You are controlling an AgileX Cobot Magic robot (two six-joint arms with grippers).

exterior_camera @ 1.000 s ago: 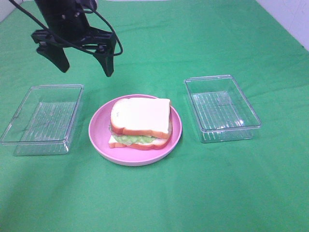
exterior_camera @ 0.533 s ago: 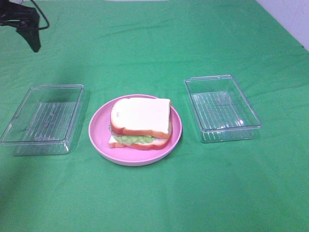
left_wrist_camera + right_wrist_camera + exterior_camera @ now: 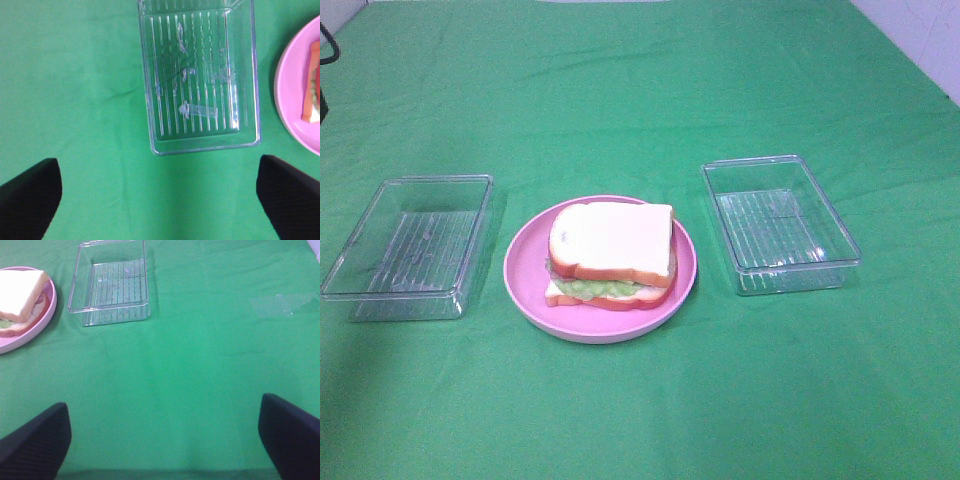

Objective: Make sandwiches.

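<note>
one sandwich built, both arms clear

both sets of fingers [image 3: 30, 195] [image 3: 35, 440] spread, holding nothing. the sandwich [image 3: 611, 255] sits stacked on the pink plate [image 3: 525, 290] between two clear trays [image 3: 408, 245] [image 3: 778, 222]. assembly looks complete; probably nothing left to grasp.

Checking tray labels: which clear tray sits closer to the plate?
Neither is clearly closer. Each tray has a similar narrow strip of green cloth between it and the plate.
</note>
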